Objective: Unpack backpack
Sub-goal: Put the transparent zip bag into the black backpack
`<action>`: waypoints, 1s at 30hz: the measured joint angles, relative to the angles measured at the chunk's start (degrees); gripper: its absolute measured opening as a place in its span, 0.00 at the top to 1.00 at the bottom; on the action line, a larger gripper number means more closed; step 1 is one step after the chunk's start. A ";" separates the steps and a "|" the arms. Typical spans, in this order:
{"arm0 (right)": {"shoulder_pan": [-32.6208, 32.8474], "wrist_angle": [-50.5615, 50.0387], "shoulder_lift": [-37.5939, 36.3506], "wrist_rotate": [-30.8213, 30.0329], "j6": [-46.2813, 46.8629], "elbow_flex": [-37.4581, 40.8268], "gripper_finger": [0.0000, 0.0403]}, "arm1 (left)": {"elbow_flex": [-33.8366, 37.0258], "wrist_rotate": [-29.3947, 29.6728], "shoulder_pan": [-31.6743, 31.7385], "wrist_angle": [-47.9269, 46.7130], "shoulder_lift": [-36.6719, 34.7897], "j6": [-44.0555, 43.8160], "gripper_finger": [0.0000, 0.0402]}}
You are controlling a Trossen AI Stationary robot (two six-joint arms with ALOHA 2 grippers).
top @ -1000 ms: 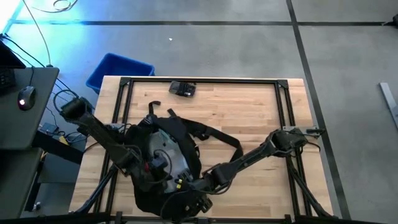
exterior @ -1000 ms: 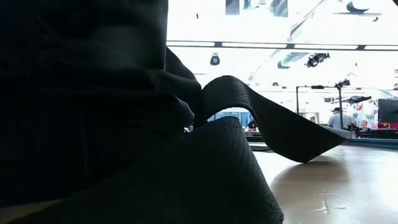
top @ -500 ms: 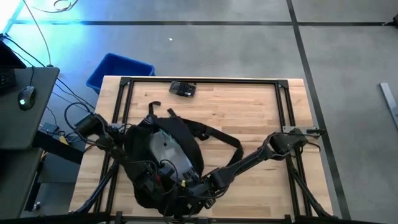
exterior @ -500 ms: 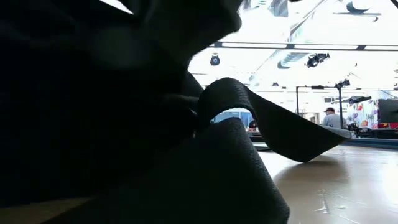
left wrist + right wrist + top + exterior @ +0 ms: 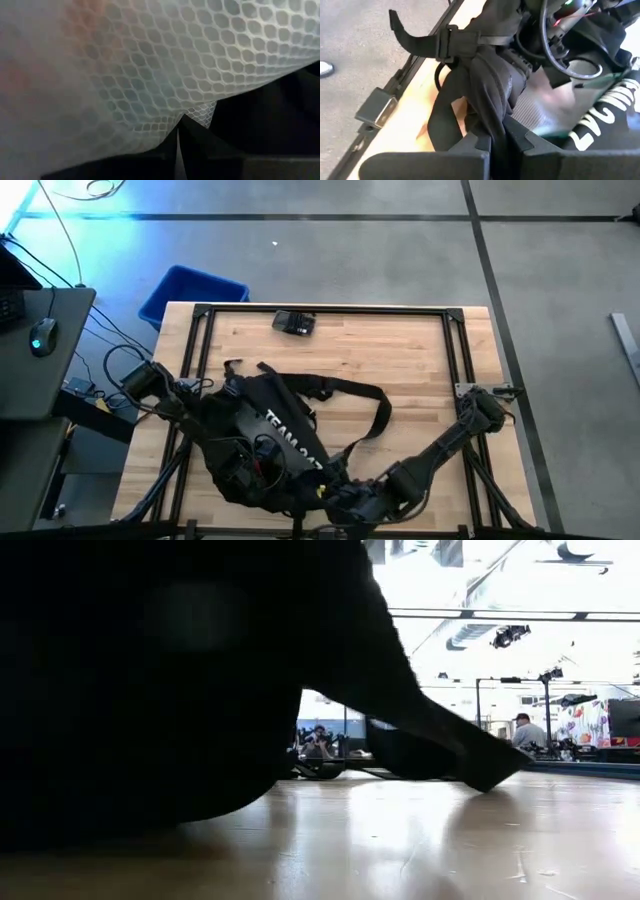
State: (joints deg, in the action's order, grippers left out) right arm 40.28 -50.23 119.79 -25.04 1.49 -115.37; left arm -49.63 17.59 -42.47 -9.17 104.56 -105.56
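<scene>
The black backpack (image 5: 275, 442) lies at the table's near left, its side with white "TEAM 247" lettering (image 5: 293, 442) turned up. A long strap (image 5: 350, 395) loops toward the table's middle. My left gripper (image 5: 248, 467) is sunk in the backpack; in its wrist view white honeycomb mesh (image 5: 150, 65) fills the picture and the gripper (image 5: 181, 122) is shut on it. My right gripper (image 5: 337, 493) at the near edge is shut on bunched black fabric (image 5: 492, 85). In the low view the backpack (image 5: 170, 680) is a dark mass raised over the tabletop. My left gripper pinches a point of the white mesh (image 5: 199, 114) between its two shut fingers, inside the backpack and slanting down. The rest of the hold is hidden by the mesh against the camera. My right gripper pinches a gathered bunch of the backpack's black fabric (image 5: 496, 116) between its two fingers, several layers, near a strap buckle (image 5: 451, 41). It comes slanting down from the table's right. The fabric runs drawn up out of the fingers, raised off the wood.
A small black device (image 5: 293, 322) lies near the table's far edge. A blue bin (image 5: 190, 295) stands on the floor beyond the far left corner, a desk with a mouse (image 5: 40, 337) to the left. Bare wood (image 5: 420, 360) spreads over the table's right half.
My right gripper has shut on the backpack's fabric and gone up and mostly to the right. The backpack has turned about, its lettered side now up and the pale inside partly hidden, its near part lifted off the wood. My left arm has sunk lower into the backpack.
</scene>
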 joint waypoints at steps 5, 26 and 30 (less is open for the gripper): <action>1.21 -0.97 0.42 -2.57 1.68 0.06 1.00 | -3.11 -3.19 0.38 -10.09 -4.95 2.66 1.00; -3.23 -18.21 -4.95 1.52 1.93 -0.09 1.00 | -30.62 4.83 -1.69 -60.82 -11.71 5.43 1.00; -2.52 -24.83 -5.30 8.11 3.36 -0.09 1.00 | -31.59 7.88 -1.78 -60.66 -11.75 9.89 1.00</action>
State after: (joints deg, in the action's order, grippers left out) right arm 37.77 -75.06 114.48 -16.92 4.86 -115.46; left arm -81.23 25.47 -44.25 -69.82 92.82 -95.66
